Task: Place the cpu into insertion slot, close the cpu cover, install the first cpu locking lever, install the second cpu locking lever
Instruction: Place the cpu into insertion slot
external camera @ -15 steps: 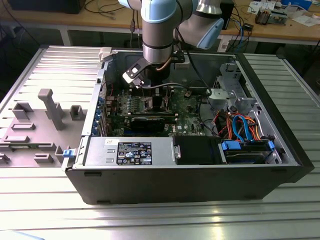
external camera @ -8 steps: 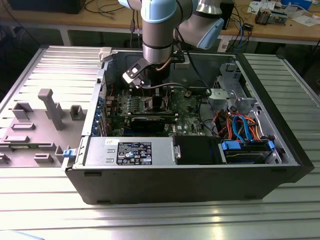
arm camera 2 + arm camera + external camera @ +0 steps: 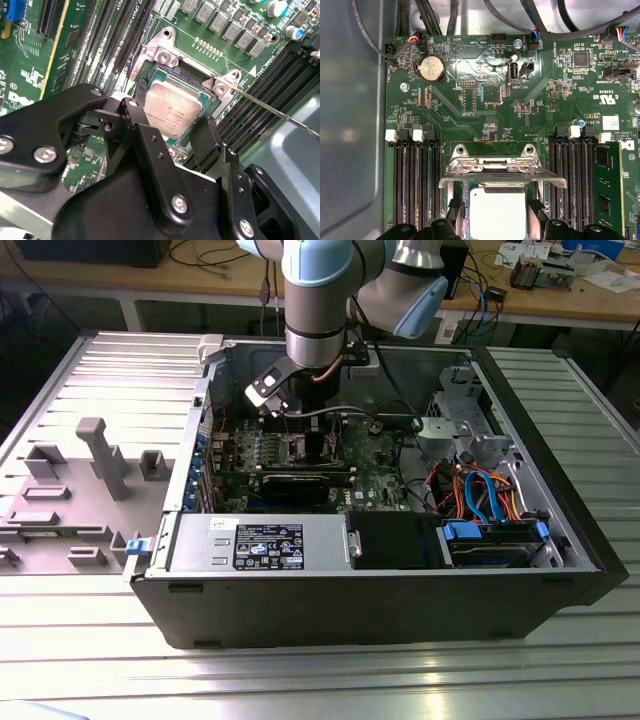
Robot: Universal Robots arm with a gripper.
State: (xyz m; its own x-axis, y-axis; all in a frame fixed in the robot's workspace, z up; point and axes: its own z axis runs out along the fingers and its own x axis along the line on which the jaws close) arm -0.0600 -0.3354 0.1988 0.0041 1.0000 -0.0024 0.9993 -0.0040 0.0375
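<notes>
The open computer case (image 3: 350,590) stands mid-tabletop (image 3: 300,680), and the arm reaches down into it over the green board (image 3: 520,115). The gripper (image 3: 312,440) sits low over the insertion slot (image 3: 192,80), towards the board's middle. In both wrist views it (image 3: 172,112) is part open over the cpu (image 3: 167,112), one black finger (image 3: 456,212) beside each opposite edge. The cpu (image 3: 497,210) lies flat at the slot, silver top up; its faint print is too small to read. The cpu cover (image 3: 502,175) stands raised at the slot's edge, and a thin metal lever (image 3: 280,112) is swung out beside it. A large black printed label (image 3: 268,545) sits on the power supply at the case's near wall.
</notes>
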